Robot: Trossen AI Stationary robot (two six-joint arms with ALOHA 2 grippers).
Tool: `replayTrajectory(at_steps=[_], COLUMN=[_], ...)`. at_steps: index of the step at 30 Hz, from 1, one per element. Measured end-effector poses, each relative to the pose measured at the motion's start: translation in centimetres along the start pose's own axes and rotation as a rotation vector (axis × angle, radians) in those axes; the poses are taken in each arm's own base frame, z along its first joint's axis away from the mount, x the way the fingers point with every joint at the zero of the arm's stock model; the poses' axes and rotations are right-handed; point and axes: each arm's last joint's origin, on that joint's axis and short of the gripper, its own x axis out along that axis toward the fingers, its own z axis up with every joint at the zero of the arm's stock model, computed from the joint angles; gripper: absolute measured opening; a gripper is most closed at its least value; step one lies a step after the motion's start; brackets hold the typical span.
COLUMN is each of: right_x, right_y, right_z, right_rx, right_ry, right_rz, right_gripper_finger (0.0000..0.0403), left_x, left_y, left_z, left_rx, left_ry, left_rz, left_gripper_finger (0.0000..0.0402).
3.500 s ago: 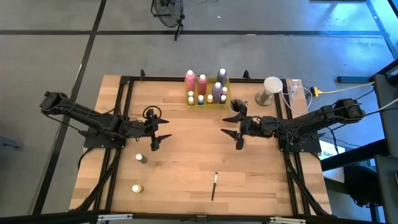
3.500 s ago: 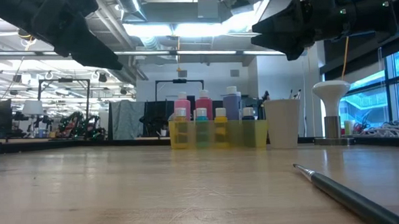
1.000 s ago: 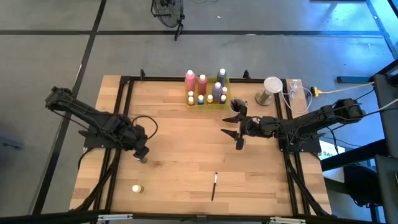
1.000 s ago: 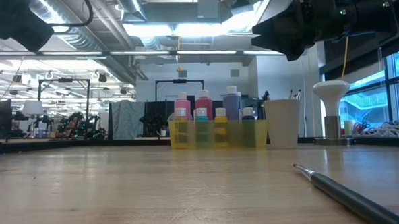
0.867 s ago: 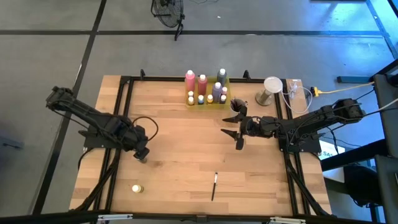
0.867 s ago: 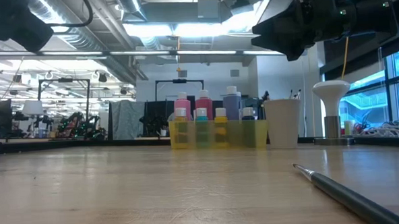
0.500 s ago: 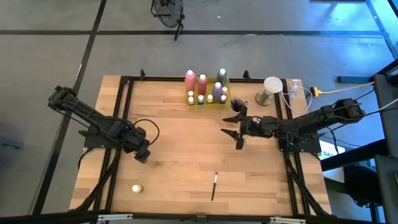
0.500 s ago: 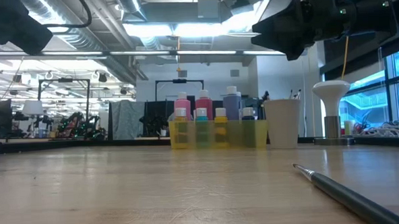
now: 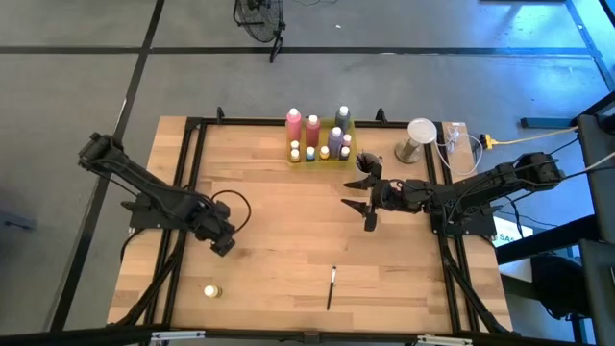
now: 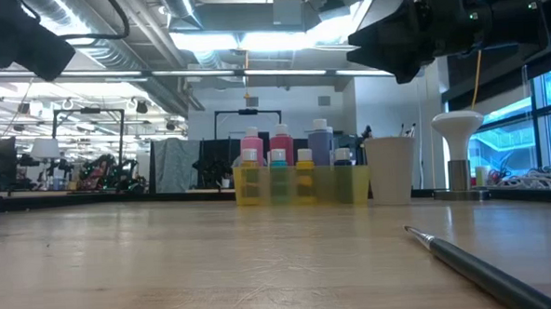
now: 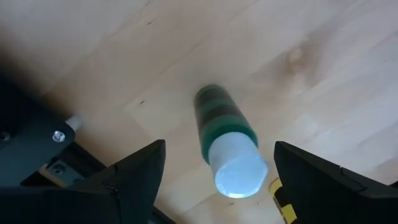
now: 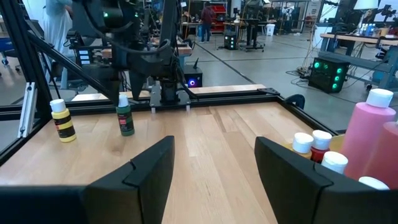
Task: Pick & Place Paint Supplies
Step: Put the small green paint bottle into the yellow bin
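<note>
1. Claw on the left arm (image 9: 222,242) hangs over the left side of the worktop (image 9: 288,250) in the high view, covering the small bottle it is after. A yellow bottle (image 9: 210,290) stands loose nearer the front edge and a paintbrush (image 9: 332,280) lies front of centre, both waiting to be collected. The yellow tray (image 9: 323,156) at the back already holds several bottles, beside the cup (image 9: 366,160).
2. Low view: the paintbrush (image 10: 476,265) lies flat near the lens; the tray (image 10: 300,185) and the cup (image 10: 390,170) stand far back.
3. Left wrist view: the left claw's fingers (image 11: 134,171) stand wide apart on either side of the green bottle (image 11: 227,143), upright with a pale cap, not touching it. I'd say it is lining up a grasp.
4. Right wrist view: the right claw (image 12: 211,163) is parted and empty, waiting mid-worktop near the tray; the green bottle (image 12: 125,117) and the yellow bottle (image 12: 61,121) stand across from it.
</note>
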Motion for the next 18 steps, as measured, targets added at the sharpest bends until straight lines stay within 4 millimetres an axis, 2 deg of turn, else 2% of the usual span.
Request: replayTrajectory(at_steps=[9, 18], right_x=[0.00, 0.00], right_y=[0.00, 0.00], right_z=[-0.02, -0.05], right_rx=[-0.001, -0.002], right_ry=[0.002, 0.005], right_rz=[0.000, 0.000], right_gripper_finger=[0.0227, 0.0227], left_x=[1.00, 1.11], left_y=[-0.48, -0.53], left_z=[0.10, 0.12], left_rx=[0.016, 0.033], left_ry=[0.015, 0.017], left_rz=[0.057, 0.064], left_gripper_finger=[0.0297, 0.0297])
